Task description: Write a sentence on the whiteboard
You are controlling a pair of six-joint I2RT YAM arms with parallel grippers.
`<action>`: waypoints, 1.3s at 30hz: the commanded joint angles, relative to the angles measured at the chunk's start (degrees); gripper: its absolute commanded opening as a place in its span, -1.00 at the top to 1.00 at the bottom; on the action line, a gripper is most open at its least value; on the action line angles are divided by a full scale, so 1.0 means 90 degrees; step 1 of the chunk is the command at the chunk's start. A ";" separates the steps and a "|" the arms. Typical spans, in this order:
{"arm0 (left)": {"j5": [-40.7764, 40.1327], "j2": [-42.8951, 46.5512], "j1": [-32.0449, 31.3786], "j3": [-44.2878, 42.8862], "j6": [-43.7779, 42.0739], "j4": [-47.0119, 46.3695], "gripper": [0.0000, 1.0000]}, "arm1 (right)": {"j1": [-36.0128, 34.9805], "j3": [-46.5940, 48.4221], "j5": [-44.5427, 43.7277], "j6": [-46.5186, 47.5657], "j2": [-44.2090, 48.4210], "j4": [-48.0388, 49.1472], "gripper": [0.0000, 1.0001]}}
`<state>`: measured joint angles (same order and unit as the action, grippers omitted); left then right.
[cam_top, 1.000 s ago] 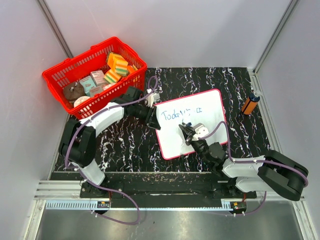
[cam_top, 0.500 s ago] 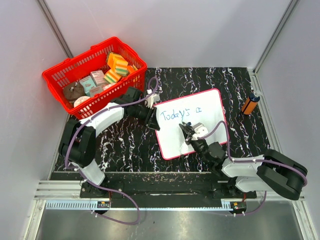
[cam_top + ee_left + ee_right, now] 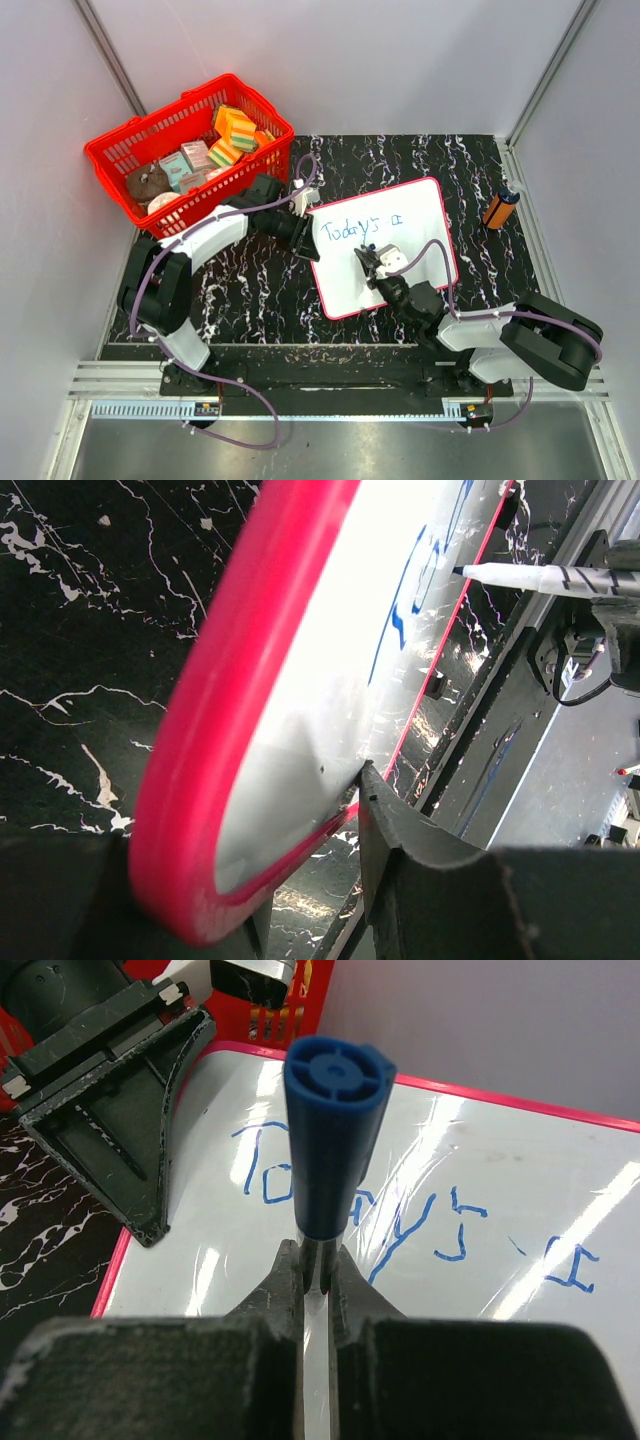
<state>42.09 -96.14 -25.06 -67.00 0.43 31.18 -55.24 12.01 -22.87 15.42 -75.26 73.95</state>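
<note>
Crept slightly toward the table's far left since a second ago: right gripper (image 3: 368, 262), pinched tight on a blue-capped marker (image 3: 330, 1140), tip down over the board (image 3: 420, 215). Contact of tip with surface: cannot tell. Held up at a tilt right of the table's centre, turned askew: that red-rimmed board. Across its far half, in blue: the sentence (image 3: 345, 229), "Today's" plus a further mark. Clamped on the board's far left corner, rim between part-open fingers: left gripper (image 3: 305, 232). At the table's far left corner, a red basket (image 3: 120, 150); near the right edge, an orange item (image 3: 500, 210).
</note>
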 commanded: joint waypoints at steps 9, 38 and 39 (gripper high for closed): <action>-0.1756 -0.0295 -0.0184 0.0355 -0.1463 0.0452 0.28 | -0.0053 0.0111 0.0227 -0.0112 -0.0085 0.1266 1.00; -0.1708 -0.0100 -0.0194 0.0257 -0.1473 0.0607 0.16 | -0.0053 -0.0006 -0.0183 -0.0405 0.1009 -0.0151 1.00; -0.1688 -0.0051 -0.0185 0.0238 -0.1463 0.0627 0.14 | -0.0053 -0.0006 -0.0280 -0.0414 0.1038 -0.0151 1.00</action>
<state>40.34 -96.14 -25.12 -66.96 -1.41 32.25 -55.24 10.50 -21.63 11.57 -67.40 72.77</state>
